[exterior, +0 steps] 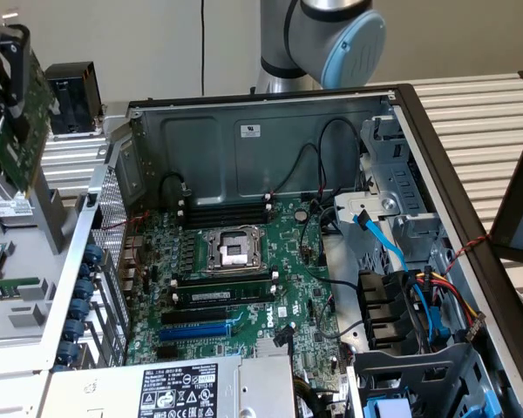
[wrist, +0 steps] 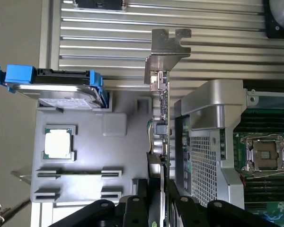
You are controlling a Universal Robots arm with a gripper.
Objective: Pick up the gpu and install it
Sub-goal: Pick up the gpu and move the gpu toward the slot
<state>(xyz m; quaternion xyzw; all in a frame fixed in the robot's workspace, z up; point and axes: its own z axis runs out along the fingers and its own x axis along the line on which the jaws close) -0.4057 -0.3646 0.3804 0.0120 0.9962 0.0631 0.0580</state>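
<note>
Jaws pinching gpu (wrist: 162, 109) edge-on; gpu held high outside case (exterior: 244, 139), near its perforated wall, exterior view's left. Judged light, stiff, fragile: hold board edges, clear of bracket (wrist: 166, 52), connector contacts.

gpu (exterior: 22, 126) above tray (wrist: 85, 151), beside case (exterior: 244, 148)

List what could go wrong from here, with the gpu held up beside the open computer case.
1. The fingers grip the gpu only at the end away from its silver bracket, so the card might tilt or slip.
2. The bracket sits close to the perforated case wall and could catch on it.
3. Black cables lie over the motherboard near the slots and may snag the card.
</note>
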